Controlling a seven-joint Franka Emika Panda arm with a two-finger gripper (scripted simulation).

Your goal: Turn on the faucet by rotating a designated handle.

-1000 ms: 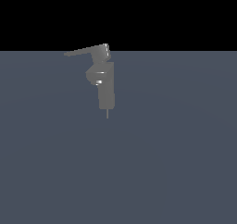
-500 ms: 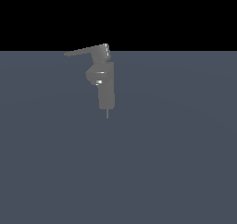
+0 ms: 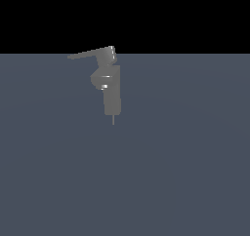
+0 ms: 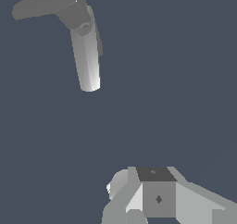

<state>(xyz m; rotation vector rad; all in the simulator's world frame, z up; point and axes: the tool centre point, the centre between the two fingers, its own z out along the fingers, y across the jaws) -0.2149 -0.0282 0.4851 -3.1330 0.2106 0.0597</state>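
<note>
The faucet stands as a small grey upright block on the dark floor, left of the exterior view's centre, with a rounded bulge on its side and a cubic cap on top. Its handle, a thin flat bar, sticks out from the cap toward the exterior view's left. The wrist view shows the same faucet and handle from above. My gripper appears only in the wrist view. It is well apart from the faucet, its fingers are together and nothing is between them. The exterior view shows no arm.
A plain dark grey-blue floor spreads all around the faucet, under a black background. A thin pin pokes down from the faucet's base. Nothing else shows.
</note>
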